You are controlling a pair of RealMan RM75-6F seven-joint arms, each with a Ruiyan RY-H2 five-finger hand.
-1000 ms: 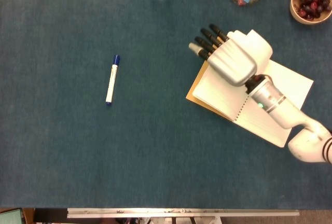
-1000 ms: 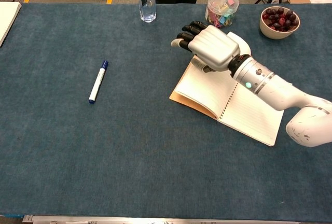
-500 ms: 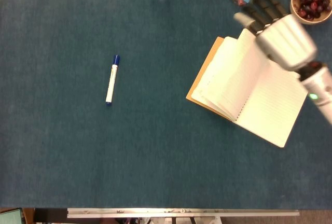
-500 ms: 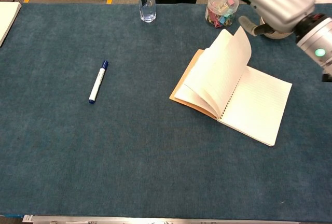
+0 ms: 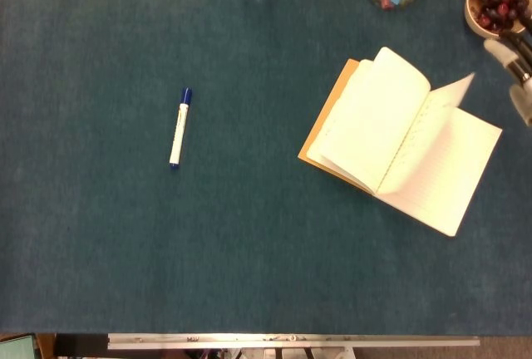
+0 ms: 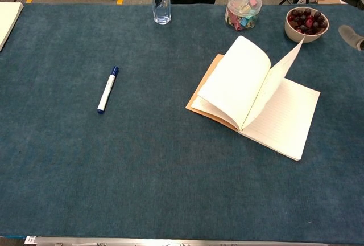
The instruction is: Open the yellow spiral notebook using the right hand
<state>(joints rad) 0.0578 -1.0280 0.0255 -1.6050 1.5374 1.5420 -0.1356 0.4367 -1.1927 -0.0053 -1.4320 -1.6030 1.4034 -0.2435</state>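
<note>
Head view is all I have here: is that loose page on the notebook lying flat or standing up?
Observer: Standing. The chest view shows one page of the yellow spiral notebook upright off the spiral, leaning right.
Operator: Anything past the table's left edge of my picture?
Observer: Yes, a white sheet lies at the far left corner.
Operator: And the bottle cut off at the top?
Observer: The clear bottle stands upright near the far edge.
</note>
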